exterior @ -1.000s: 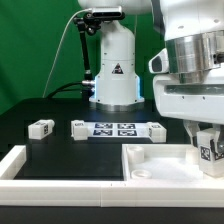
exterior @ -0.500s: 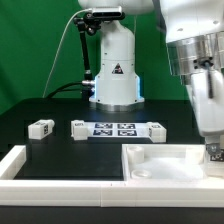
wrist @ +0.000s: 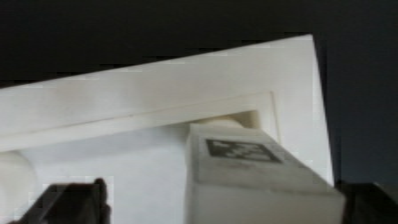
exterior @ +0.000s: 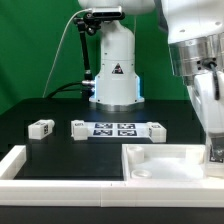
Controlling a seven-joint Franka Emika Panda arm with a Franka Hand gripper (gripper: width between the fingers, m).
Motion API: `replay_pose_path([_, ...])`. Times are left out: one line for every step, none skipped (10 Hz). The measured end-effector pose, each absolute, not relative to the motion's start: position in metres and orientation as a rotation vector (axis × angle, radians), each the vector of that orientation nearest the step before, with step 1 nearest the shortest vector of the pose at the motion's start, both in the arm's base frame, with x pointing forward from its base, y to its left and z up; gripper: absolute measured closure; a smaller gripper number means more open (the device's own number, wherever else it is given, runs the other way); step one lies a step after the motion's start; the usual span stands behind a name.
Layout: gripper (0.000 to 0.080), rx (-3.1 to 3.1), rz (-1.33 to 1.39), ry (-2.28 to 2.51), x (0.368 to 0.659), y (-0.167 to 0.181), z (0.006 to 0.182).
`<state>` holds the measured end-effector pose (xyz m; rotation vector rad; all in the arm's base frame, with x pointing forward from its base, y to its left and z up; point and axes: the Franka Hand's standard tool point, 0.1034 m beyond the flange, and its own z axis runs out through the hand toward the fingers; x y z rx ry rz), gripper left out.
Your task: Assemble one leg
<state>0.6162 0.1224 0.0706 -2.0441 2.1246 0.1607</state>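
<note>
The hand (wrist: pixel 221 192) is hanging low over 1 corner of the square white part (exterior: pixel 160 168), at the exterior view's right, and the leg (wrist: pixel 240 165) is standing upright in that corner with its tag facing the wrist camera. It seems to be sitting there because that corner is where the leg is meant to join the part. The fingers (wrist: pixel 71 205) are standing apart on either side of the leg. White surface is showing between 1 finger and the leg, so the hand is flanking it rather than pinching it, probably to leave the leg resting in its seat. Whether the leg is fully seated is hidden. On the black tabletop (exterior: pixel 60 148), 3 spare legs (exterior: pixel 40 128) (exterior: pixel 78 129) (exterior: pixel 155 130) are lying well apart from the hand, 2 at the ends of the 1 marker board (exterior: pixel 113 128), seemingly waiting their turn. That is making 4 legs and 1 square part in all.
</note>
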Motion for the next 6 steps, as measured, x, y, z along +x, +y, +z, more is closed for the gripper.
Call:
replay_pose_path([0.0162, -2.196, 0.147, 1.966, 0.6157, 0.1229, 0.0708])
replay_pose_path([0.0151, -2.338, 0.141, 1.807, 0.6147, 0.1243, 0.0711])
replay_pose_path([0.0151, -2.431, 0.136, 1.685, 0.6155, 0.1252, 0.0713])
replay_pose_path([0.015, -2.58, 0.119, 1.457, 0.6167, 0.1245, 0.0707])
replay_pose_path([0.015, -2.689, 0.107, 1.259, 0.6188, 0.1236, 0.0694])
replay_pose_path([0.015, -2.763, 0.083, 1.106, 0.6202, 0.1234, 0.0683])
